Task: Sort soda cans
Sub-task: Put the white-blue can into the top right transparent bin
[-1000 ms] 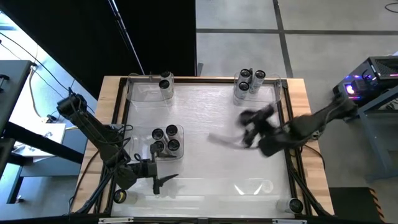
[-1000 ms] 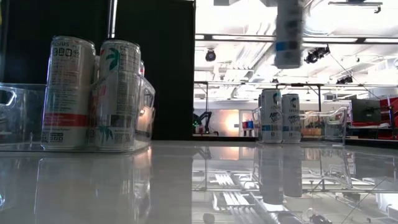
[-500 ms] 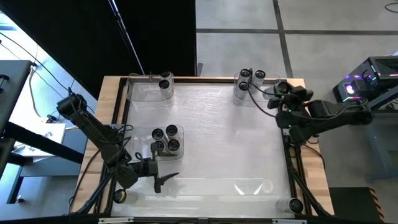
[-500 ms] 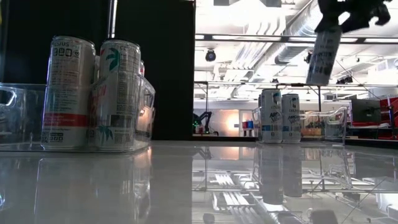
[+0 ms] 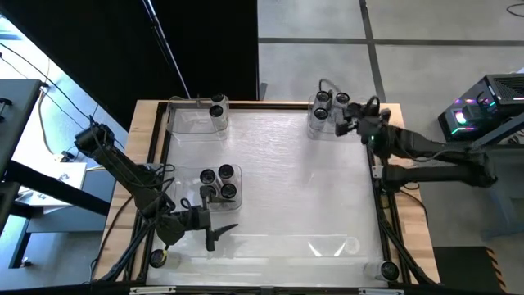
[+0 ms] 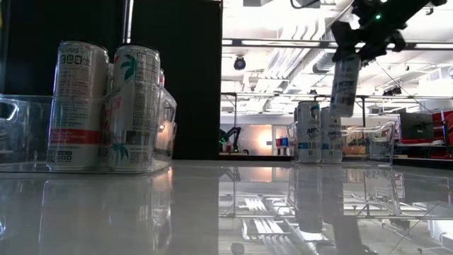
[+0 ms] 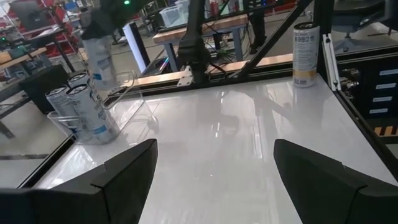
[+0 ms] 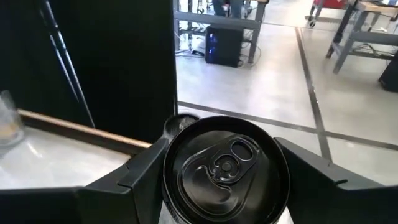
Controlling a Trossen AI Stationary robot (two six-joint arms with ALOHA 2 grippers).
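R tool (image 6: 348,53) grips a soda can (image 6: 345,85) upright, long axis vertical, in air just above/beside the cans standing in the far-right tray (image 5: 360,123), so drop is straight down; L tool (image 5: 211,232), fingers apart, waits near worktop (image 5: 286,180) front-left.

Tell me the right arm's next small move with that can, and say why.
Probably lower it straight down into the far right tray. The right pincer holds a can in the air beside the three cans already standing there, and the spot beneath it looks free. The left pincer waits near the table's front.
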